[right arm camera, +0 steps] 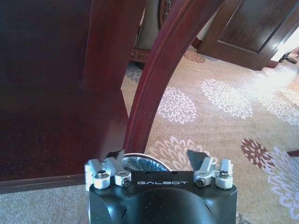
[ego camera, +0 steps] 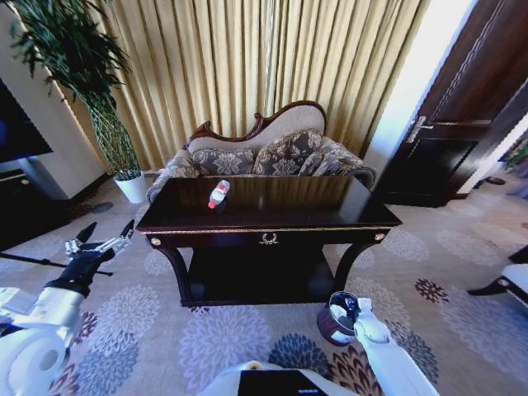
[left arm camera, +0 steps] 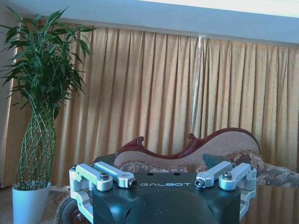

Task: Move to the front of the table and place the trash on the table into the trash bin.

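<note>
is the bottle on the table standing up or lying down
Lying down. In the head view the plastic bottle rests on its side on the dark table, red cap toward the robot, red label facing up.

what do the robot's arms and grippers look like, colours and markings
Both arms have glossy white rounded shells. The left gripper has a black wrist and silver metal fingers with dark tips. The right gripper has a dark body printed GALBOT in pale letters, with silver linkages and bolts.
</note>
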Robot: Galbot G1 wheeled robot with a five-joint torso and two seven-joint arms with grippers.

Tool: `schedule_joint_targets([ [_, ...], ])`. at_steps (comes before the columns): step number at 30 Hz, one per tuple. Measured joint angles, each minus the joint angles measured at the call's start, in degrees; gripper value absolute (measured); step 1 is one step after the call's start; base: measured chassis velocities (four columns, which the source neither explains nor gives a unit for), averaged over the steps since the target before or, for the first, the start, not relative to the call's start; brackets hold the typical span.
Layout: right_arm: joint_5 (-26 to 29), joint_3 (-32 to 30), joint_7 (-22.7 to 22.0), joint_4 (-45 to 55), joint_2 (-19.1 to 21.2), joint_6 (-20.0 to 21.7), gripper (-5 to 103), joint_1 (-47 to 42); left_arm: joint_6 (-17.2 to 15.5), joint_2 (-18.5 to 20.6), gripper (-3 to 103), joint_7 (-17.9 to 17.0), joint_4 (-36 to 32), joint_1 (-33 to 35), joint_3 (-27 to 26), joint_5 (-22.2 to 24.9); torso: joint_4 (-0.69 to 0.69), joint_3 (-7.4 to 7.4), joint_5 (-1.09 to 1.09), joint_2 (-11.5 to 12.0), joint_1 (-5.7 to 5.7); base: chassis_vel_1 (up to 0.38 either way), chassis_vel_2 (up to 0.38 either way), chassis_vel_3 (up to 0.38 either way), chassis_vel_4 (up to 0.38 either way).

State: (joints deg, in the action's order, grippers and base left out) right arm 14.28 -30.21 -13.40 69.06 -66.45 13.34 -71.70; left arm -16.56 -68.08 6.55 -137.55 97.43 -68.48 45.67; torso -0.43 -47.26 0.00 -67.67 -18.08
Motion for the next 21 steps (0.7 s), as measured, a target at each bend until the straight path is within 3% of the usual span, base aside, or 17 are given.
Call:
schedule_joint_targets([
  [6,0.2,0.1,-0.1,0.7,0.1,0.0,97,-0.1,0.1,0.1,100,0.0,-0.1,0.1,-0.1,0.1,0.0,0.0,0.0,0.0,0.0,0.0,0.0,0.0,0.0],
  [21,2.6,-0.3,-0.4,1.9,0.3,0.5,100,-0.8,0.2,0.1,100,0.0,-0.3,0.1,-0.1,0.4,0.0,0.0,0.0,0.0,0.0,0.0,0.0,0.0,0.0],
])
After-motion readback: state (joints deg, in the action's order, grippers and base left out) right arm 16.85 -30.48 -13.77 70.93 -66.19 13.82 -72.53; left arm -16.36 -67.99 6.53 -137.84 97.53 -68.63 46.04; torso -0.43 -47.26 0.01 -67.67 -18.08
